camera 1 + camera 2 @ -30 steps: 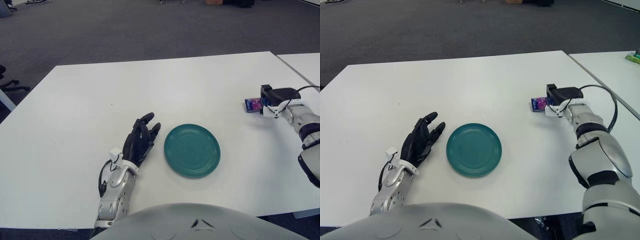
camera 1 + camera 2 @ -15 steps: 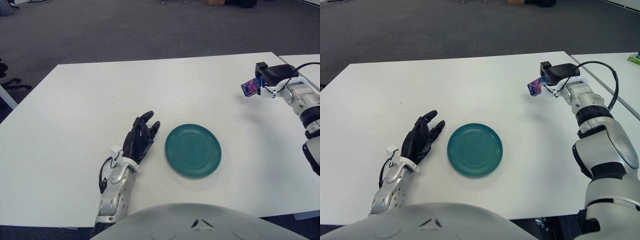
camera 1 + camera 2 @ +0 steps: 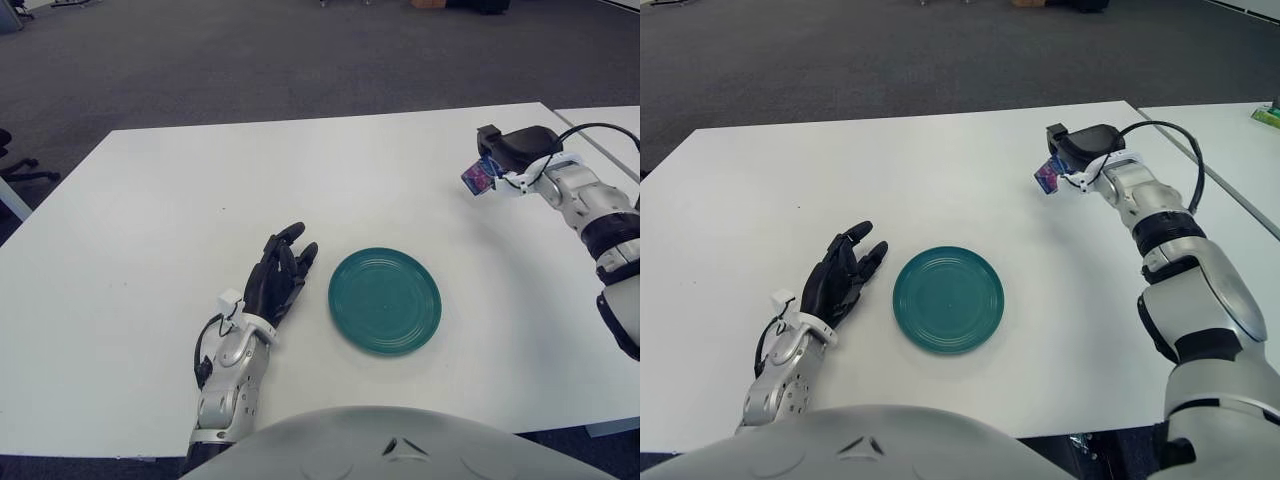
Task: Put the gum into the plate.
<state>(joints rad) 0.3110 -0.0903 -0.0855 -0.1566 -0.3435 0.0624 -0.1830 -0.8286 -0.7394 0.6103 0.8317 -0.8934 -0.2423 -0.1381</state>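
Gum [image 3: 479,178] clamped in right hand [image 3: 505,155], aloft far right of plate [image 3: 385,300]; placing left; left hand [image 3: 278,280] relaxed.

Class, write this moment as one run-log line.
right hand: holds gum above table, far right of plate | plate: empty | left hand: open, left of plate | step: carry gum to plate

The table [image 3: 150,250] top looks like smooth matt white laminate. The plate [image 3: 385,301] is teal with a soft sheen and faint ridged rings, plastic or glazed, can't tell which. The gum [image 3: 479,177] pack has a glossy printed wrapper. The floor [image 3: 250,50] is dark, rough carpet.
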